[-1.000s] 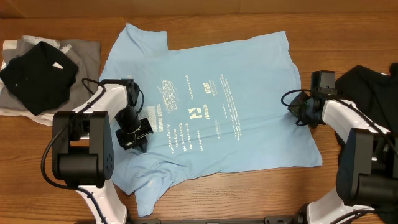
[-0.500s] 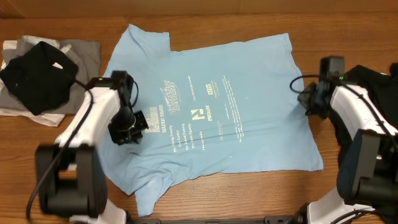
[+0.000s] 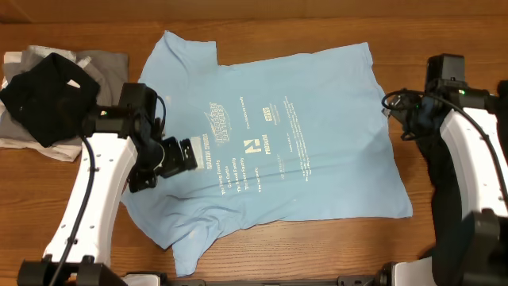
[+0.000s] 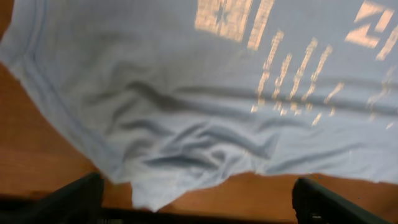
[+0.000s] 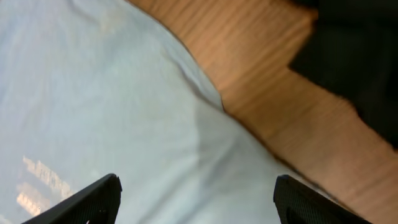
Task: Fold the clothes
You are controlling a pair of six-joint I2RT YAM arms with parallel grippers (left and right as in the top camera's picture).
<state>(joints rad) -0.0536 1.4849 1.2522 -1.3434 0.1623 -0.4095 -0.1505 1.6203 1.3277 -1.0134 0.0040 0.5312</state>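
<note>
A light blue T-shirt [image 3: 302, 135] lies spread flat across the middle of the wooden surface [image 3: 317, 246], its pale printed lettering [image 3: 246, 143] facing up. One flap of it reaches toward the far left corner and another toward the near edge. The cloth is smooth over most of its area and wrinkled along its left side. The left gripper [image 3: 181, 152] hangs over that left part of the shirt, just beside the print. In the left wrist view its fingers [image 4: 71, 196] stand wide apart with nothing between them, and below them the creased blue fabric ends in a hem over bare wood. The right gripper [image 3: 406, 119] sits at the shirt's right edge. Its fingers [image 5: 93, 199] are likewise spread and hold nothing, with the shirt's border running diagonally beneath them. Neither gripper touches the cloth. A black garment [image 3: 468, 119] lies at the right edge of the surface, partly under the right arm. A pile of clothes [image 3: 48, 95] rests in the far left corner, black on top of grey and white.
</note>
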